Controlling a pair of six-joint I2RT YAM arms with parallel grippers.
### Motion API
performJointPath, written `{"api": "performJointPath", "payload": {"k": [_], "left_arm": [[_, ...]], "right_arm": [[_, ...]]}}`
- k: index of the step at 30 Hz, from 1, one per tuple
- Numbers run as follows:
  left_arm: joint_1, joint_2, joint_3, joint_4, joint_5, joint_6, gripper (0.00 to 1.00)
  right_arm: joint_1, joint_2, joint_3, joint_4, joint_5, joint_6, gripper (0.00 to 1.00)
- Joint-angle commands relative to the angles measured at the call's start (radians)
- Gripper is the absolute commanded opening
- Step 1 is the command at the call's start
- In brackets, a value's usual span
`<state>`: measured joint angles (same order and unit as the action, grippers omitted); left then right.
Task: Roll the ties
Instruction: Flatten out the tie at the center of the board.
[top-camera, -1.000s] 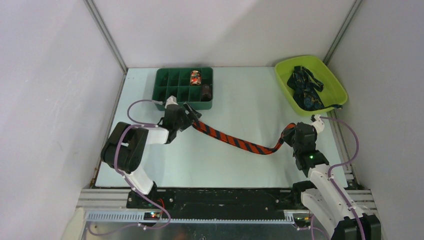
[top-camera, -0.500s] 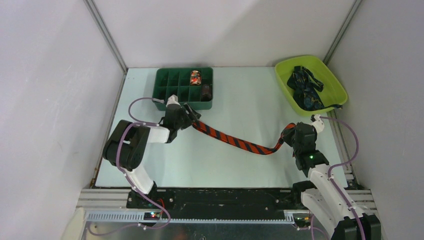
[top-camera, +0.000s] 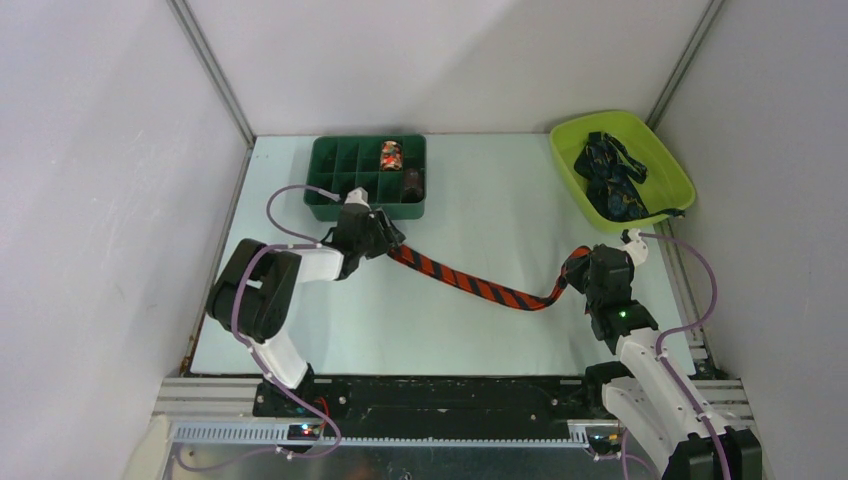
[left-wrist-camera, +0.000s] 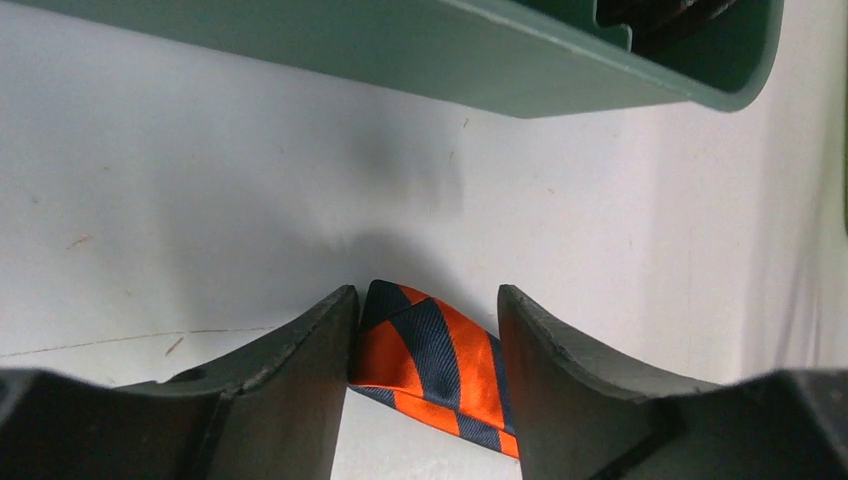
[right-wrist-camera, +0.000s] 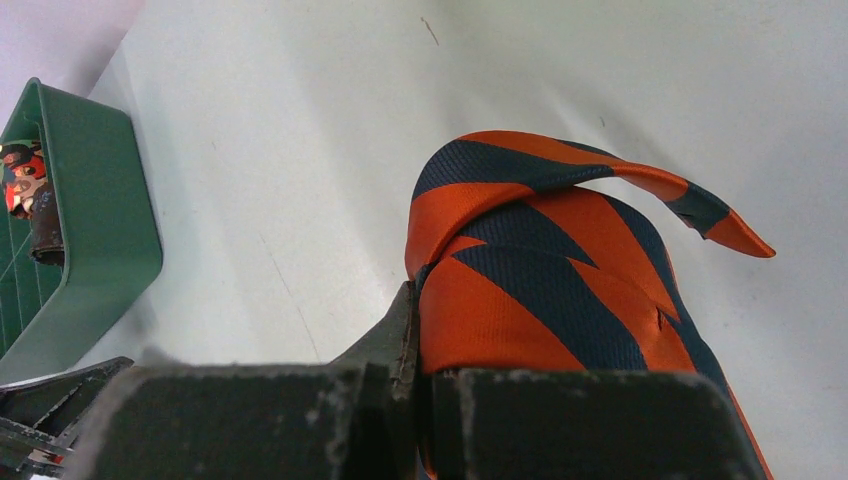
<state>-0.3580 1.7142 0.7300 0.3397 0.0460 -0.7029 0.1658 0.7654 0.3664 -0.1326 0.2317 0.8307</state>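
An orange-red tie with dark diagonal stripes lies as a long strip across the table between my two arms. Its left end sits folded between the fingers of my left gripper, which stand apart. The left finger touches the fold, and the tie reaches the right one too. My left gripper is just in front of the green tray. My right gripper is shut on the tie's other end, which bunches and curls above the jaws.
A green compartment tray at the back left holds a small patterned roll and a dark roll. Its wall is close ahead of my left fingers. A lime bin at the back right holds dark navy ties.
My left gripper has turned slightly and its jaws have narrowed round the tie's end. The right arm and its end of the tie have not moved.
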Motion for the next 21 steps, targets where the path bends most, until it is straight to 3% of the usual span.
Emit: {"api": "performJointPath", "payload": {"k": [1,10,21], "left_arm": [[-0.022,0.026,-0.007,-0.145,0.04,0.03,0.61],[-0.025,-0.003,-0.026,-0.153,0.04,0.027,0.5],[-0.024,-0.032,-0.022,-0.151,0.062,0.029,0.25]], "right_arm": [[-0.007,-0.004,0.025,0.028,0.001,0.011,0.0],[-0.009,0.011,0.025,0.032,-0.003,0.016,0.0],[-0.008,0.013,0.025,0.03,0.001,0.011,0.0]]}}
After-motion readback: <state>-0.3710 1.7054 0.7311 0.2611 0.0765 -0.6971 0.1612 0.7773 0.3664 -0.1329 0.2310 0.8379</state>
